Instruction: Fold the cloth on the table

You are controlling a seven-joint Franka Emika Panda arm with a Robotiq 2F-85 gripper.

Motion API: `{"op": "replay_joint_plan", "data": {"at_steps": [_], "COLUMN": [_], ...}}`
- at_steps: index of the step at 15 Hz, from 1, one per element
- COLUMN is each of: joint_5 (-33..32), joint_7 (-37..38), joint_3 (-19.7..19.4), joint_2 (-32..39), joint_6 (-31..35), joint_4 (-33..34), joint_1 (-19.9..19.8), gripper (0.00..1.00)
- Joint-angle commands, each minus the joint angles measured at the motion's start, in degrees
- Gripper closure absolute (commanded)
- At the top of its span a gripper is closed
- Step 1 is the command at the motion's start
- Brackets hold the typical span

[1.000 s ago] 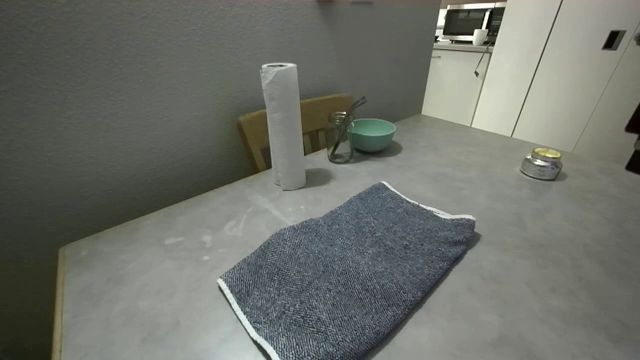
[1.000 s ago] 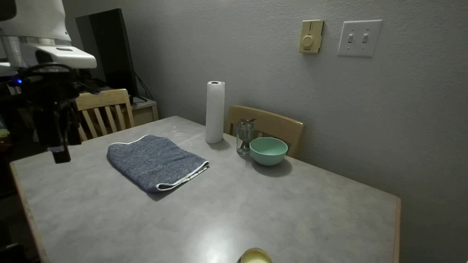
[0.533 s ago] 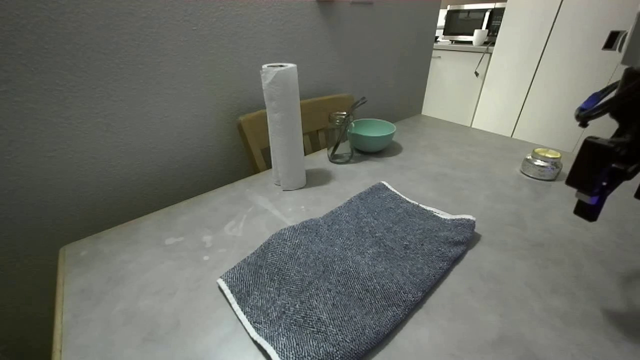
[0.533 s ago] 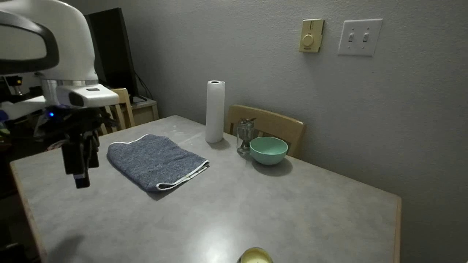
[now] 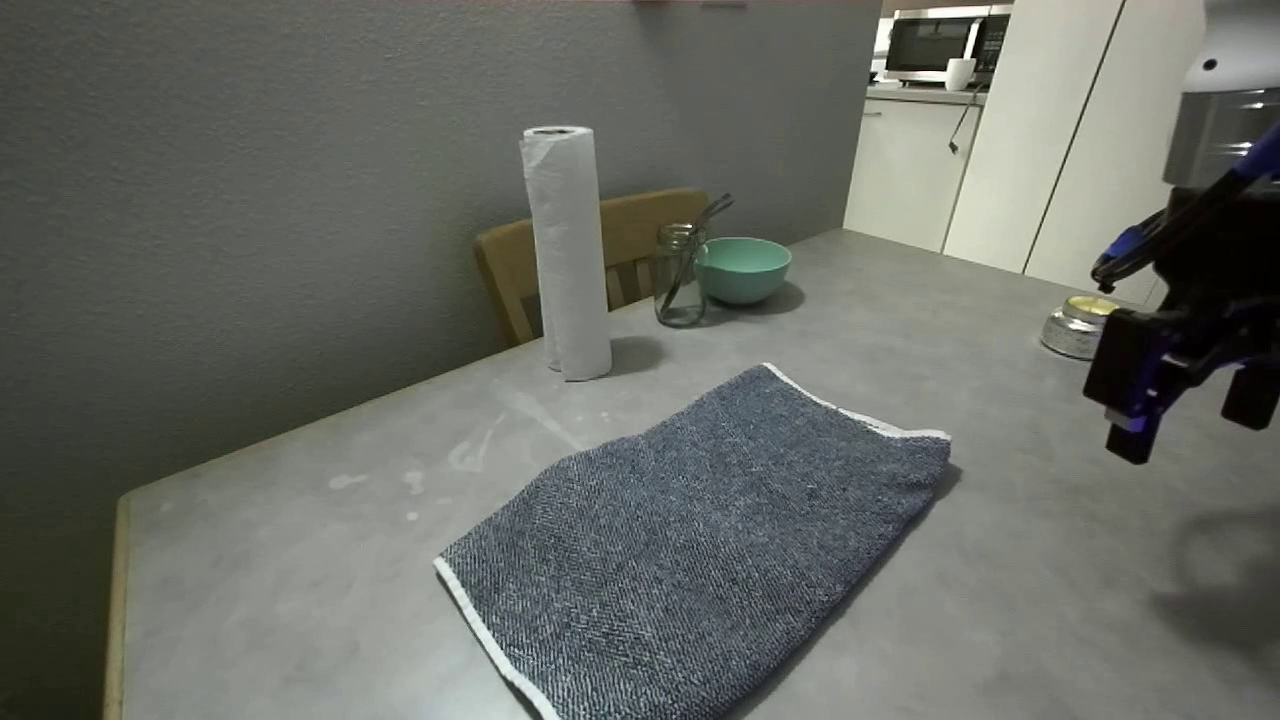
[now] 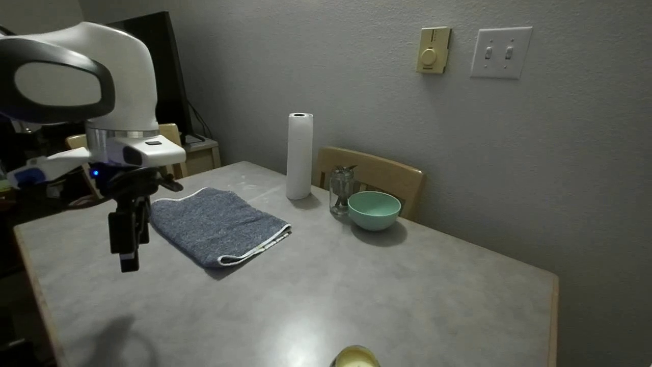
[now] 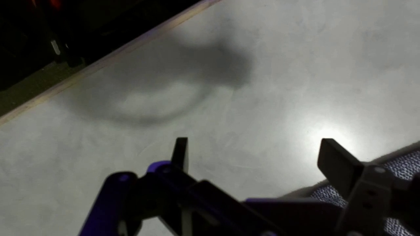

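Observation:
The dark grey-blue cloth [image 5: 700,540] lies flat on the light grey table [image 5: 290,610]. It also lies there in an exterior view [image 6: 219,224], where its white hem shows layers lying over each other at one end. My gripper [image 5: 1190,428] is open and empty above the table, beside the cloth's long edge and apart from it. It also hangs there in an exterior view [image 6: 134,252]. In the wrist view the gripper [image 7: 254,140] has its fingers wide apart over bare tabletop. Part of the cloth [image 7: 405,165] shows behind the right finger; the rest is hidden or out of frame.
A white paper-towel roll [image 5: 570,260], a glass jar with utensils [image 5: 680,285] and a green bowl [image 5: 745,272] stand along the wall side. A candle jar [image 5: 1070,335] stands behind my gripper. A chair [image 6: 377,160] stands by the wall. The table's edge [image 7: 98,65] crosses the wrist view.
My gripper has come into an exterior view from the right and moved left and down; in an exterior view it has moved right and down. The cloth has not moved.

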Motion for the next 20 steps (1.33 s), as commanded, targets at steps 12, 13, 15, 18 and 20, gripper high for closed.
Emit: {"op": "replay_joint_plan", "data": {"at_steps": [12, 13, 15, 18, 20], "joint_5": [11.93, 12.91, 12.81, 11.64, 11.65], "joint_7": [-17.63, -19.75, -22.47, -20.3, -20.54], "joint_3": [-5.34, -5.02, -4.57, -5.26, -5.23], "joint_2": [14.59, 16.66, 19.39, 18.54, 19.36], "joint_6": [6.18, 5.73, 4.59, 5.22, 5.2], "joint_4": [13.23, 15.12, 17.65, 16.58, 17.23], "joint_1": [2.36, 2.52, 2.94, 3.68, 3.78], "gripper": [0.0, 0.0, 0.0, 0.0, 0.0]}}
